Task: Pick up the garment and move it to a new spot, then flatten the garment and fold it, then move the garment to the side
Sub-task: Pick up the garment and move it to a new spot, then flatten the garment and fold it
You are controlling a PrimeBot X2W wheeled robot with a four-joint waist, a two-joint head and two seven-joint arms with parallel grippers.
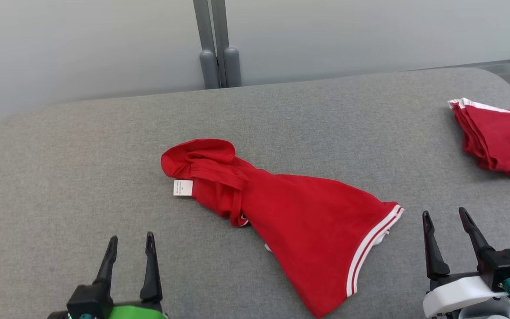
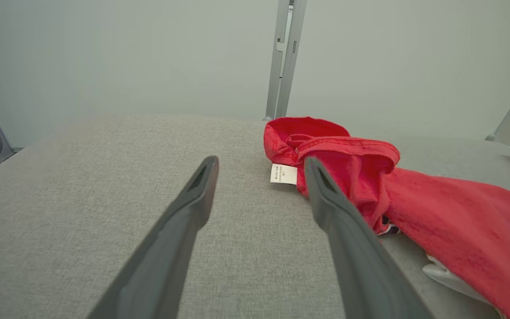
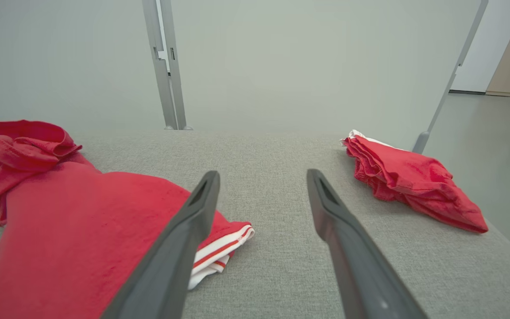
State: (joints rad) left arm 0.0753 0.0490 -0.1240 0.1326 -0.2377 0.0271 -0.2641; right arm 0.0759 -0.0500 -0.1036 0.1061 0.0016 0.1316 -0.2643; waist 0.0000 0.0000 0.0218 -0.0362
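Surface: a grey fabric-covered table (image 1: 82,177) with rounded corners; behind its far edge stand a pale wall panel (image 1: 82,44) and a grey upright post (image 1: 217,44).

Garment, place: the red garment (image 1: 308,212) lies on the table near the middle, between the two grippers and a little beyond them. Nothing holds it.

Garment, shape: it is crumpled rather than flat. The far left end is bunched and rolled over on itself. From there the cloth widens toward the near right and ends in a hem (image 1: 370,252) edged with white stripes.

Tag: a small white tag (image 1: 183,187) sticks out from the left side of the bunched end and rests on the table.

Left gripper: the left gripper (image 1: 131,237) sits at the lower left of the head view, pointing away from the robot. Its jaws stand well apart with nothing between them. It is over bare table, left of the garment and clear of the cloth.

Right gripper: the right gripper (image 1: 444,212) sits at the lower right, its jaws spread wide and empty. In its wrist view the striped hem lies just right of the left jaw, on the table.

Other cloth: a second red cloth (image 1: 498,137) with white trim lies loosely folded at the table's far right edge, well apart from the garment.
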